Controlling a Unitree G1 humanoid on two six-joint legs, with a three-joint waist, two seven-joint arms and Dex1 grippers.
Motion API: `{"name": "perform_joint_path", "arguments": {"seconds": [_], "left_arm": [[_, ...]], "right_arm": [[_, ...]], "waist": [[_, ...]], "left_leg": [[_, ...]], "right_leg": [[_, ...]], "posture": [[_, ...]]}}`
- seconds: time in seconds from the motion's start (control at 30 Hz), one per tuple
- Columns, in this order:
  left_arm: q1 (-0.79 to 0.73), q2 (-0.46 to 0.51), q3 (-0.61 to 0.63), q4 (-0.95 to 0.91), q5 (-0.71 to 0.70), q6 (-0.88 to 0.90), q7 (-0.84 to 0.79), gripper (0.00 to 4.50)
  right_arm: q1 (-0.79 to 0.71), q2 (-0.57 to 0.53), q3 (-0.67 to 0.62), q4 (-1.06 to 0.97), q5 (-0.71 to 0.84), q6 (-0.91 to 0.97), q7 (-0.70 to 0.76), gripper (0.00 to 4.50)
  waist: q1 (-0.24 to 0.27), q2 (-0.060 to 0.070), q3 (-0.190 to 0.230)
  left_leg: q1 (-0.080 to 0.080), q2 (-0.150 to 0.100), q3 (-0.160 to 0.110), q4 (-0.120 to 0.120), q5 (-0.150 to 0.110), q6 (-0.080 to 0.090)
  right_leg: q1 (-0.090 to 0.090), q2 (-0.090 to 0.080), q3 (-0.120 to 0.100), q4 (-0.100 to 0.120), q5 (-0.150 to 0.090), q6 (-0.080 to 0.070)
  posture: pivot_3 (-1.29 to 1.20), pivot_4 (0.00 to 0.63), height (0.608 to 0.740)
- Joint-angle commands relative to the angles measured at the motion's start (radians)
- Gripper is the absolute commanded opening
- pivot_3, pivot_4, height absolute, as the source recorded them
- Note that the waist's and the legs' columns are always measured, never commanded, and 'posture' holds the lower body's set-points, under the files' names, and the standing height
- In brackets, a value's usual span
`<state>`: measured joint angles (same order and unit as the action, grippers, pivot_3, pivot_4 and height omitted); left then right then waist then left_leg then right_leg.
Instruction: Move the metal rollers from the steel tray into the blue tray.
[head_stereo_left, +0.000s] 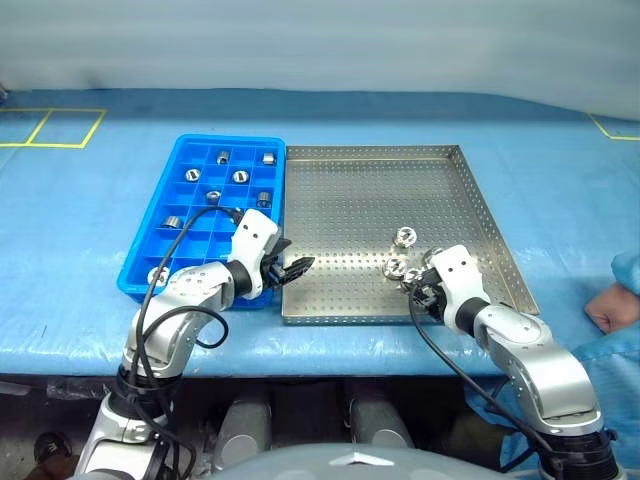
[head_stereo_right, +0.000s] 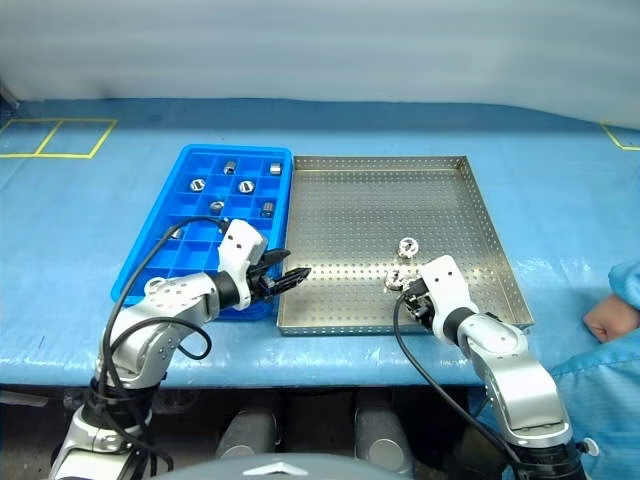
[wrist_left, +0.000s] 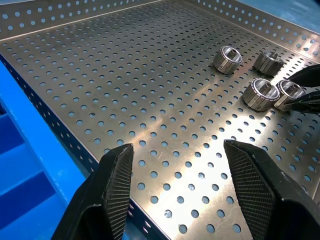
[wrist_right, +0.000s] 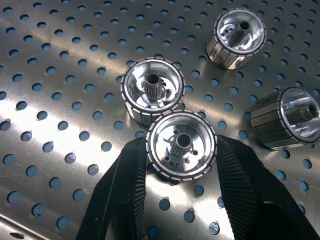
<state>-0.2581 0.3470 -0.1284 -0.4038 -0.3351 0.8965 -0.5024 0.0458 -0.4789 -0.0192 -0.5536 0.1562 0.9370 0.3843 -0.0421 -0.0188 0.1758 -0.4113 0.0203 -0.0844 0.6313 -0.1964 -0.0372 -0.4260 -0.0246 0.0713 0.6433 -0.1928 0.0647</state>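
Roller (wrist_right: 181, 145) clamped between right pincer (wrist_right: 180, 165) fingers.

a factory-style workbench: blue mat (head_stereo_left: 90, 230) with yellow tape markings (head_stereo_left: 50, 128), perforated steel tray (head_stereo_left: 350, 200).

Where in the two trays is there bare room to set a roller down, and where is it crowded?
Bare: the steel tray floor from its far rim to the blue tray side, plus blue compartments nearest the left gripper. Crowded: the near right corner, where rollers cluster around the right gripper.
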Motion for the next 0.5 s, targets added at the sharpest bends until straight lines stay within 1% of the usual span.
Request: {"name": "perform_joint_path", "arguments": {"seconds": [0.03,0.1,0.17,0.23,0.37,0.5], "left_arm": [[-0.040,-0.029,0.026,0.032,-0.021,-0.036,0.006,3.14],[-0.071,-0.065,0.058,0.053,-0.070,-0.033,-0.013,3.14],[-0.098,-0.096,0.086,0.047,-0.157,-0.024,-0.070,3.14],[-0.113,-0.103,0.093,0.042,-0.209,-0.023,-0.114,3.14],[-0.128,-0.075,0.060,0.020,-0.268,-0.017,-0.188,3.14],[-0.106,-0.010,0.000,-0.006,-0.249,-0.056,-0.250,3.14]], "right_arm": [[-0.029,0.006,-0.020,-0.020,0.008,-0.028,-0.010,1.70],[-0.046,0.024,-0.028,-0.046,0.037,-0.039,0.002,1.70],[-0.066,0.045,-0.038,-0.080,0.091,-0.052,0.036,1.70],[-0.078,0.049,-0.040,-0.097,0.128,-0.065,0.066,1.70],[-0.072,0.021,-0.021,-0.126,0.182,-0.110,0.138,1.70],[-0.072,0.022,-0.023,-0.121,0.185,-0.127,0.125,1.70]], "waist": [[-0.001,0.000,0.000],[0.001,0.000,0.000],[0.000,0.000,0.000],[0.000,0.000,0.000],[-0.002,0.000,0.000],[-0.004,0.000,0.000]], "left_leg": [[0.000,0.000,0.000,0.000,0.000,0.000],[0.000,0.000,0.000,0.000,0.000,0.000],[-0.001,0.000,0.000,0.000,0.000,0.000],[-0.001,0.000,0.000,-0.001,0.000,0.000],[-0.001,0.000,0.000,-0.003,0.000,0.001],[-0.001,0.000,0.000,-0.002,0.000,0.001]], "right_leg": [[0.000,0.000,0.000,0.000,0.000,0.000],[0.000,0.000,0.000,0.000,0.000,0.000],[-0.001,0.000,0.000,0.000,0.000,0.000],[-0.001,0.000,0.000,0.000,0.000,0.000],[-0.001,0.000,0.000,-0.001,0.000,0.000],[-0.001,0.000,0.000,-0.001,0.000,0.000]], "posture": [[0.00,0.150,0.740],[0.00,0.150,0.740],[0.00,0.150,0.740],[0.00,0.150,0.740],[-0.01,0.150,0.740],[-0.02,0.150,0.740]]}}
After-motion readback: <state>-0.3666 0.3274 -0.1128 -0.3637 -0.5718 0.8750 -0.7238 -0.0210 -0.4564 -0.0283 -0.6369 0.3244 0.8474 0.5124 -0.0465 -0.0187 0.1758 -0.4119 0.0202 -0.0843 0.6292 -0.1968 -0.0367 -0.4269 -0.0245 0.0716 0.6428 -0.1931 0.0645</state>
